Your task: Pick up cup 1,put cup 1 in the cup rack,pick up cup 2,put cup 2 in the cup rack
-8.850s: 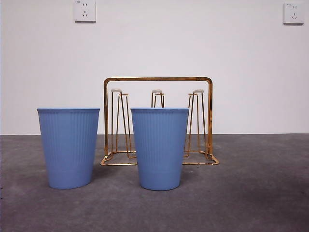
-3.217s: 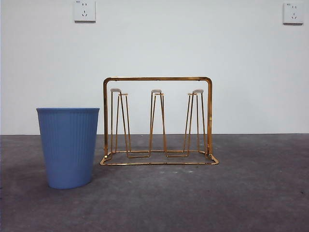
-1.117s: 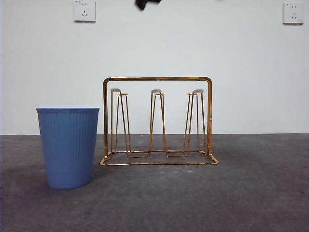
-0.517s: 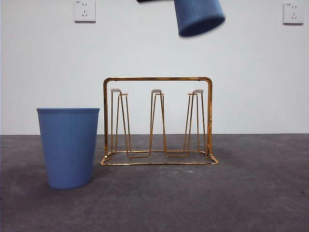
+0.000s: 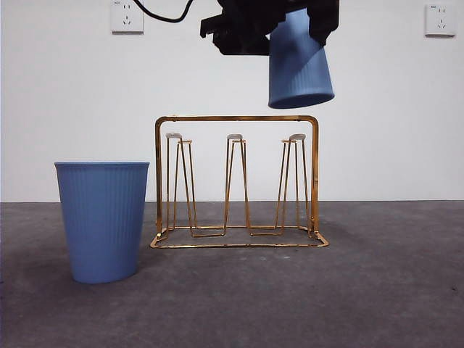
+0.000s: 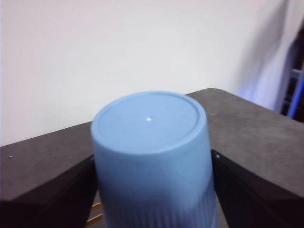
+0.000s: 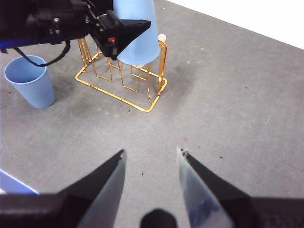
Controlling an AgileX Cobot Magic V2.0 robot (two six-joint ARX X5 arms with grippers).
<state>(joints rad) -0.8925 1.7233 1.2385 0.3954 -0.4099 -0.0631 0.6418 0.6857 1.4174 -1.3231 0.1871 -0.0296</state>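
Front view: left gripper [image 5: 279, 25] at 12 o'clock, fingers clamped on the inverted blue cup [image 5: 299, 65], tilted, above the cup rack [image 5: 237, 181] right end, apart from it. Second blue cup [image 5: 103, 220] upright on the table [image 5: 377, 290] at 9 o'clock of rack.

Left wrist: cup [image 6: 152, 156] between both fingers [image 6: 52, 199]; contact itself probably hidden.

Right wrist: right gripper [image 7: 151, 156] fingers apart, high over the table, nothing held.

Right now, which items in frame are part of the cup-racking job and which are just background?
Job items:
held blue cup, upside down in the left gripper, above the cup rack
second blue cup, upright on the table beside the rack
right gripper, jaws open, waiting

Background:
two wall sockets
grey table
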